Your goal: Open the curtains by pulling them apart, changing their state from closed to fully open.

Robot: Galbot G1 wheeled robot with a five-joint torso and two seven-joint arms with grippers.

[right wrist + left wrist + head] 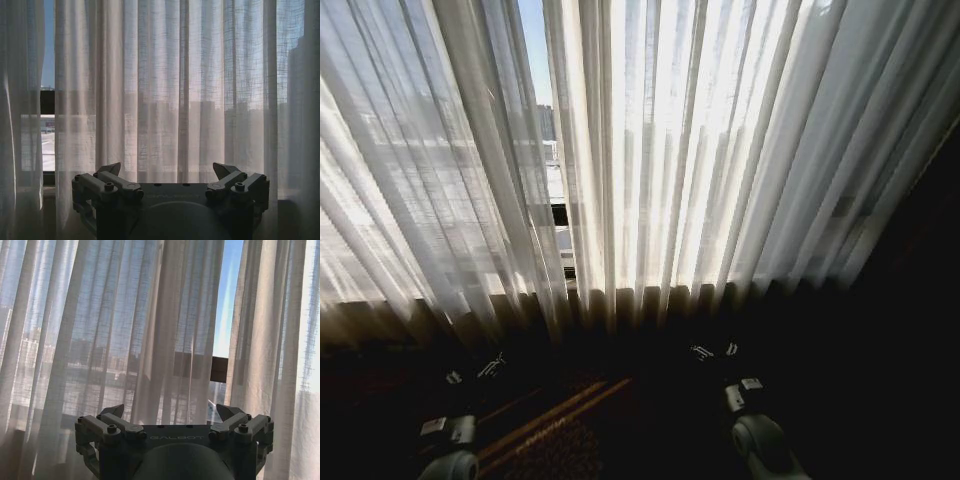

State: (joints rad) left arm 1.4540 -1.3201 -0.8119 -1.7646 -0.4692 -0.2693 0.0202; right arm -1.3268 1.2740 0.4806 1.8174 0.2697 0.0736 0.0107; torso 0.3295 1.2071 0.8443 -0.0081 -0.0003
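Two sheer white curtain panels are hanging in front of the robot, filling the window from the top of the head view down to the dark floor. The left curtain panel (430,170) and the right curtain panel (720,150) are standing slightly apart, leaving a narrow gap (548,130) between them through which blue sky, distant buildings and a dark window frame bar (560,214) are showing. The left gripper (475,368) is hovering well above the floor, in front of the left panel and short of the fabric; in the left wrist view its fingers (112,412) are standing spread wide with nothing between them, pointing at the pleats just beside the gap. The right gripper (715,351) is hovering likewise in front of the right panel, jaws apart and empty, with its fingertips (111,169) facing the pleated cloth, not touching it. A patterned carpet (560,440) is lying in shadow beneath both arms.
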